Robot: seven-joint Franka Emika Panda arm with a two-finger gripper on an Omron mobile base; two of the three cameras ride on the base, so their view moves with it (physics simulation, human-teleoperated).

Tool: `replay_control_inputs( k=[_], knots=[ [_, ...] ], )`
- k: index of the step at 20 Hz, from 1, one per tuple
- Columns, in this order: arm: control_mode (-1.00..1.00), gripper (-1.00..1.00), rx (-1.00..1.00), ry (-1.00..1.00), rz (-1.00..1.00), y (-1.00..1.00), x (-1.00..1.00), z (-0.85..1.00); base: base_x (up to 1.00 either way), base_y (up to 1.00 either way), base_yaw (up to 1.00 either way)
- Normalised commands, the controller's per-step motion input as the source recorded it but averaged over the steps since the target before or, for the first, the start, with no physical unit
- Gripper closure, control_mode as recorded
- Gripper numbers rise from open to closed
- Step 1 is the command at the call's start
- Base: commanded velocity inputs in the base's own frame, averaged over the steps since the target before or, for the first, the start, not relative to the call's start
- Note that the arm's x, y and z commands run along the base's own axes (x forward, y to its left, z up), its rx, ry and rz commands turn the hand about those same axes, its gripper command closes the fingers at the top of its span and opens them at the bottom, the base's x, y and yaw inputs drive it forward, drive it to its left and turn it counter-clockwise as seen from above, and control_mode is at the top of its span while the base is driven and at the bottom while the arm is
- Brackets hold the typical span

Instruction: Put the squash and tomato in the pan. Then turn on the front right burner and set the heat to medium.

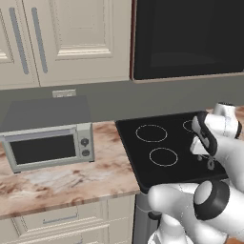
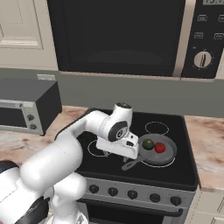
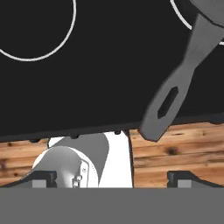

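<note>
A: Right base view, nearest first: a row of knobs along the stove's front face, below the front edge of the cooktop.

B: And the gripper?

A: It hangs low over the cooktop's front part, just left of the pan. In the hand view the fingertips sit wide apart at the bottom corners, nothing between them; the pan's handle, with the hole at its end, reaches past the cooktop's front edge.

B: Where is the food?

A: Both lie in the pan, on the front right burner ring. The squash is on the left, the tomato just beside it on the right.

B: Farther back?

A: The toaster oven stands on the counter left of the cooktop, and the microwave hangs above the rear edge.
</note>
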Motion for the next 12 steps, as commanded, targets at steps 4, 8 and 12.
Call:
replay_control_inputs(
  k=[4,8,12],
  knots=[
    [-1.0,-1.0,0.0,-0.15,0.06,-0.63,-0.35,0.14,0.0,0.0,0.0],
    [-1.0,-1.0,0.0,-0.3,0.14,-0.32,-0.24,0.13,0.0,0.0,0.0],
    [-1.0,-1.0,0.01,-0.49,0.14,-0.12,-0.16,0.0,0.0,0.0,0.0]
  ],
)
